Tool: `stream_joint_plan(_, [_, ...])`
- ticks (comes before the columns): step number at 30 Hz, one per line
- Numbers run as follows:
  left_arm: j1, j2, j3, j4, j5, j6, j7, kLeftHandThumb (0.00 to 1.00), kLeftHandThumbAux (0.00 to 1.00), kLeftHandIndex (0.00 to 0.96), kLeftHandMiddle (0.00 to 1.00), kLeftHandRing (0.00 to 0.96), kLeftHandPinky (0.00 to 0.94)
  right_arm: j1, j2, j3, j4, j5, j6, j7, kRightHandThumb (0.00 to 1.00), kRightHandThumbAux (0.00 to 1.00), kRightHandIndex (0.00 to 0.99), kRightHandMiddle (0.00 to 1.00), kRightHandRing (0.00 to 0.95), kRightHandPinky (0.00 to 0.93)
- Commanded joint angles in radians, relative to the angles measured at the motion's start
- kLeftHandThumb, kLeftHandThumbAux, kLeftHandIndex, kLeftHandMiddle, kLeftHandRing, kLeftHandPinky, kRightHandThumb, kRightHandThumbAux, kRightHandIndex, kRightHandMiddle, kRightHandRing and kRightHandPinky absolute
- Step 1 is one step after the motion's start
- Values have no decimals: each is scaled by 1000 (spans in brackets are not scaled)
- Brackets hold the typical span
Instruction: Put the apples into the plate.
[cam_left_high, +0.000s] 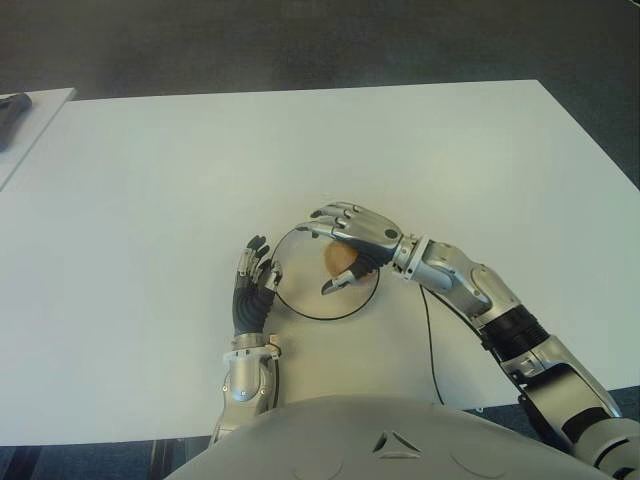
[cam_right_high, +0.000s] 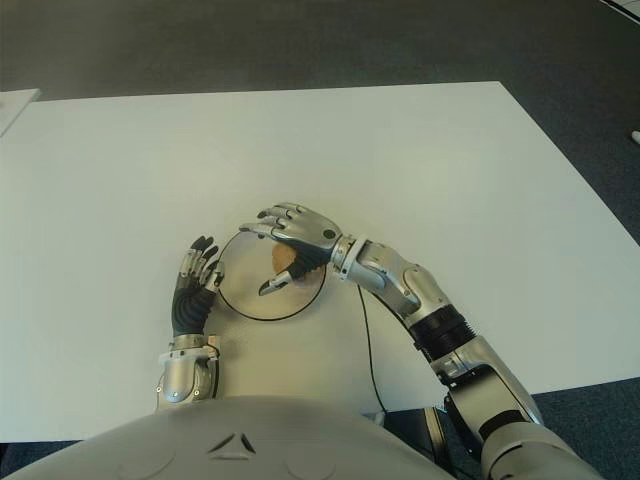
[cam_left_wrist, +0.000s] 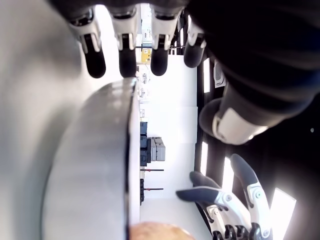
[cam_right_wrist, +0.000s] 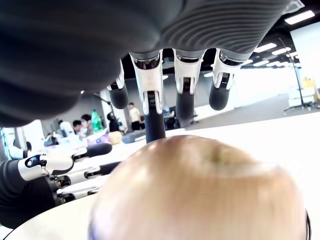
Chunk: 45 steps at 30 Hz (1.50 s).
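Apple (cam_left_high: 337, 262) sits on the plate (cam_left_high: 300, 298) at frame centre, directly beneath our right hand (cam_left_high: 352, 240), whose fingers arch loosely over it without gripping. Our left hand (cam_left_high: 254, 290) shows at the plate's left rim, fingers extended, holding nothing.

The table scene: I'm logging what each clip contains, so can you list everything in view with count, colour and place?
Apple: one, tan-yellow, on the plate under the right hand.
Plate: one, white with a dark rim, on the table near the robot's edge, between the two hands.
Table: one, white, filling most of the view.
Cable: one, thin and black, running on the table toward the robot's edge, beside the right forearm.
Second table: one, white, only its corner shows at far left, with a dark object on it.
Left hand: fingers open, at the plate's left rim.
Right hand: fingers spread over the apple, not closed on it.
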Motion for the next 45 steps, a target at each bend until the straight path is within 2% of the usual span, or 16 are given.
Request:
stream_joint_plan(1, [32, -68, 1, 133, -17, 121, 12, 302, 596, 110, 117, 132, 201, 8, -6, -3, -3, 4, 12, 14, 168, 195, 0, 0, 0, 0])
stream_joint_plan(12, [30, -70, 0, 132, -15, 123, 14, 297, 605, 102, 113, 125, 184, 12, -5, -13, -6, 38, 21, 32, 177, 197, 0, 0, 0, 0])
stream_joint_plan(16, [31, -74, -2, 130, -18, 127, 13, 297, 607, 104, 116, 124, 175, 19, 4, -30, 1, 121, 45, 84, 178, 196, 0, 0, 0, 0])
stream_joint_plan(20, [32, -76, -1, 128, -26, 131, 10, 298, 605, 103, 113, 118, 171, 2, 17, -77, 63, 259, 73, 138, 181, 184, 0, 0, 0, 0])
stream_joint_plan(28, [32, -76, 1, 142, -37, 116, 6, 294, 612, 105, 118, 127, 190, -3, 43, -134, 78, 338, 150, 154, 201, 202, 0, 0, 0, 0])
stream_joint_plan(31, [28, -75, 2, 151, -36, 109, 8, 290, 617, 106, 119, 131, 194, 4, 81, -179, 93, 389, 210, 134, 204, 212, 0, 0, 0, 0])
stream_joint_plan(34, [28, -73, 3, 154, -36, 106, 8, 284, 619, 105, 120, 133, 191, 10, 101, -200, 100, 410, 235, 121, 205, 221, 0, 0, 0, 0])
stream_joint_plan(38, [31, -70, 2, 152, -33, 101, 7, 275, 620, 108, 125, 139, 196, 45, 122, -265, 170, 458, 224, 54, 197, 252, 0, 0, 0, 0])
stream_joint_plan(45, [41, -63, 3, 141, -36, 103, 4, 279, 623, 110, 128, 145, 205, 110, 105, -324, 231, 477, 193, -6, 163, 312, 0, 0, 0, 4])
